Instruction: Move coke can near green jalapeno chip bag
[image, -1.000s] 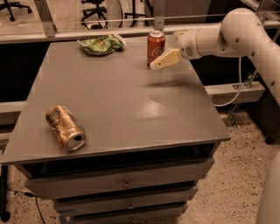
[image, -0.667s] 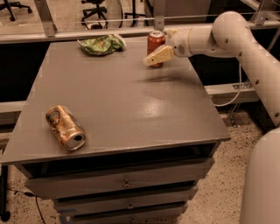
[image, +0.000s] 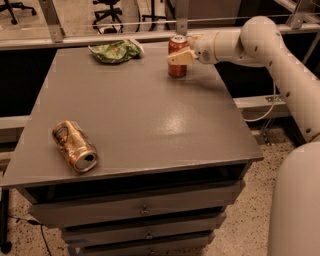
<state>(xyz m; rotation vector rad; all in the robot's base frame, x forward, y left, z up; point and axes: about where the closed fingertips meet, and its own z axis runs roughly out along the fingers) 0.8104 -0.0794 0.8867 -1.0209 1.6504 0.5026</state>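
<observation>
Reaching in from the right, my pincer (image: 175, 56) has come up against the coke can (image: 176, 70). A second ago it hung just beside the can, to the right; now it lies across the can's front at mid-height. Whether it has actually closed on the can I cannot tell, since the far side of the grasp is hidden behind the can itself.

The can has not shifted in that time. It stands upright on the far right part of the tabletop (image: 150, 125), its silver top showing above my pincer. The green jalapeno chip bag (image: 116, 51) lies crumpled near the far edge, to the left of the can, with bare tabletop between them. A gold-orange can (image: 75, 146) lies on its side at the near left, well apart from both and out of the way.

So I judge the approach finished and the carrying not yet begun. What remains is to secure the can, take it leftward along the far edge, and set it down upright just beside the bag without pushing into the foil.
</observation>
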